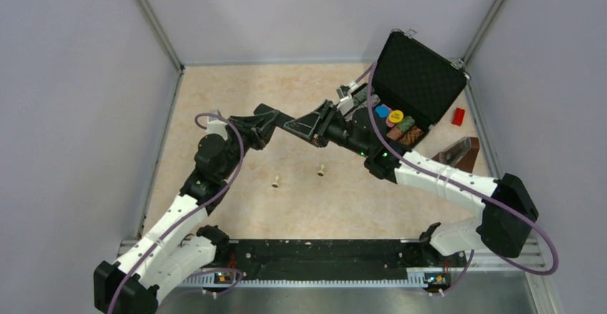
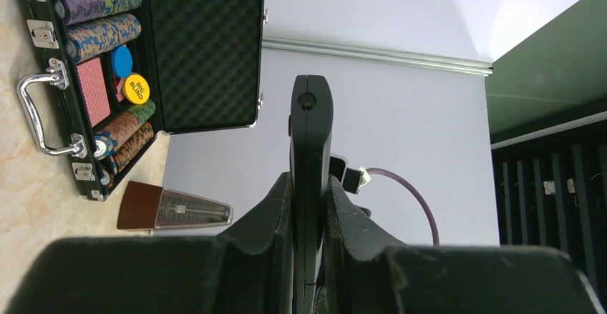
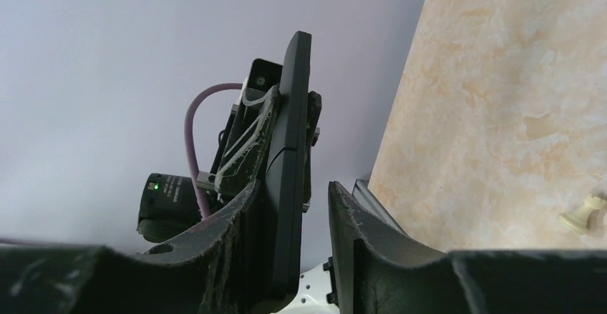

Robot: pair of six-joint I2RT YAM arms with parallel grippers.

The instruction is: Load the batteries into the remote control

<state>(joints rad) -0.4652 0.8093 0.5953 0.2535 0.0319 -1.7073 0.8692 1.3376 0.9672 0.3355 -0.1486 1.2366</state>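
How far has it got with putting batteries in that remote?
Done: the remote control is up in the air. In hand: the left gripper clamps it while the right gripper, jaws open, straddles its other end. Left: no batteries show anywhere, so loading hasn't visibly begun.

Table (image 1: 236, 92), beige marbled top | I see on it: one peg (image 1: 275, 182), second peg (image 1: 322, 172), open chip case (image 1: 419, 78), red block (image 1: 458, 116), brown wedge (image 1: 458, 155), perhaps a metronome.

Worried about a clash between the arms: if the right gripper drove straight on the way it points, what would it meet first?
Probably the left gripper, straight ahead and shut on the remote control that runs between the fingers of the right gripper. Depth is hard to judge.
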